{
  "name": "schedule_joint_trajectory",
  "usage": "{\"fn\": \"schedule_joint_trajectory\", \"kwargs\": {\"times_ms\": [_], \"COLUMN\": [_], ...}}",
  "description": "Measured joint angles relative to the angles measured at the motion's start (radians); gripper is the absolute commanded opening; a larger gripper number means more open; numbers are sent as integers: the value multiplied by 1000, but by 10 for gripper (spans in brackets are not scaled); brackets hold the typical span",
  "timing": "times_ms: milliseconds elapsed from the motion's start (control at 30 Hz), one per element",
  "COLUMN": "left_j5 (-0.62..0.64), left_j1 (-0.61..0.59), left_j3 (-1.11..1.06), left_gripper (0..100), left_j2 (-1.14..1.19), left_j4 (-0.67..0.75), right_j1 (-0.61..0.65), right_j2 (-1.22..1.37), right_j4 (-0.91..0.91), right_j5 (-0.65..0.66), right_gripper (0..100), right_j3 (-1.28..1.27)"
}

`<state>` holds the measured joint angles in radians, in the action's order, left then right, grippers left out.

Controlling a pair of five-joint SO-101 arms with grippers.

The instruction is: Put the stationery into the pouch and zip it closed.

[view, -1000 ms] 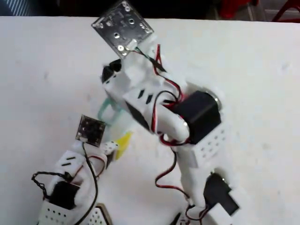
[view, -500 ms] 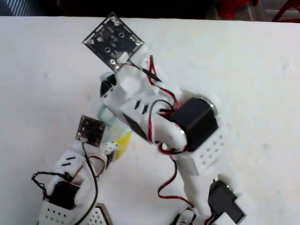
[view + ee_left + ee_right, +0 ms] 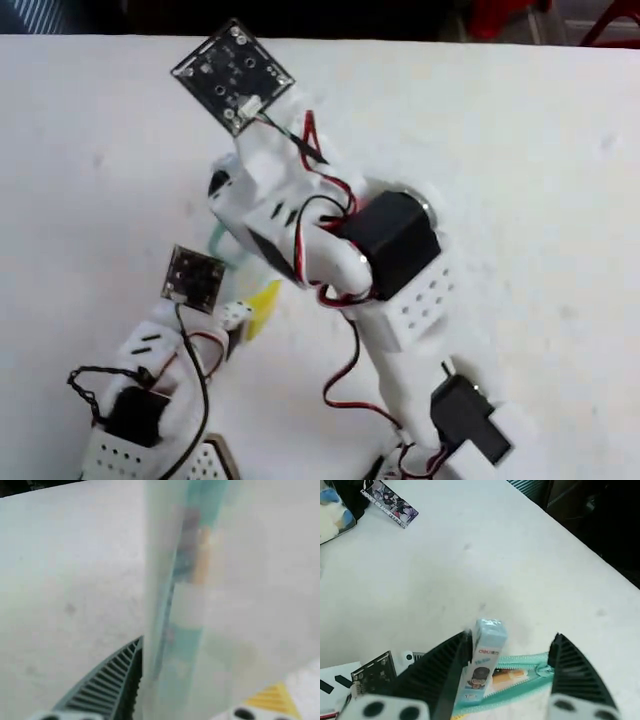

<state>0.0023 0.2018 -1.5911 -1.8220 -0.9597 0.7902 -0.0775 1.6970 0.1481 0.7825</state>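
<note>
**Pouch** (image 3: 520, 662): translucent, with a teal zipper. It sits left of the desk's (image 3: 470, 555) centre, well in from every edge. The zipper is open along the stretch seen in the right wrist view, where an orange item shows inside. In the high view only a teal strip of it shows beside the right arm.

**Light-blue box** (image 3: 485, 662): 1 small stationery item with a cartoon figure printed on it. It stands upright with its lower end at the pouch's open zipper and leans against 1 jaw of the right gripper.

**Right gripper** (image 3: 511, 636): above the pouch, with its black jaws spread wide. Only 1 jaw touches the box, so nothing is clamped.

**Left gripper** (image 3: 207, 662): 1 grey jaw and 1 yellow jaw, closed on the pouch's wall, which runs between them.

**Left arm's camera board** (image 3: 372, 672): just beside the pouch, toward the desk's near edge.

**Printed card** (image 3: 390, 504): flat toward the desk's left side, well apart from the pouch.

**Soft blue-and-cream object** (image 3: 335, 507): beside the card, partly cut off.
</note>
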Motion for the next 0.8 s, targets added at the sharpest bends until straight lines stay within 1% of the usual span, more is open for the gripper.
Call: {"fn": "schedule_joint_trajectory", "kwargs": {"times_ms": [133, 200, 333, 433, 467, 533, 600, 800], "left_j5": [0, 0, 0, 0, 0, 0, 0, 0], "left_j1": [0, 0, 0, 0, 0, 0, 0, 2], "left_j3": [0, 0, 0, 0, 0, 0, 0, 0], "left_gripper": [278, 278, 278, 278, 278, 278, 278, 278], "left_j2": [0, 0, 0, 0, 0, 0, 0, 0], "left_j4": [0, 0, 0, 0, 0, 0, 0, 0], "right_j1": [2, 2, 2, 5, 2, 2, 2, 5], "right_j2": [14, 21, 48, 61, 61, 61, 61, 3], "right_j4": [0, 0, 0, 0, 0, 0, 0, 0], "right_j5": [-11, -11, -12, -12, -12, -12, -12, -12], "right_gripper": [235, 211, 117, 23, 10, 30, 16, 18], "right_j3": [0, 0, 0, 0, 0, 2, 8, 14]}}
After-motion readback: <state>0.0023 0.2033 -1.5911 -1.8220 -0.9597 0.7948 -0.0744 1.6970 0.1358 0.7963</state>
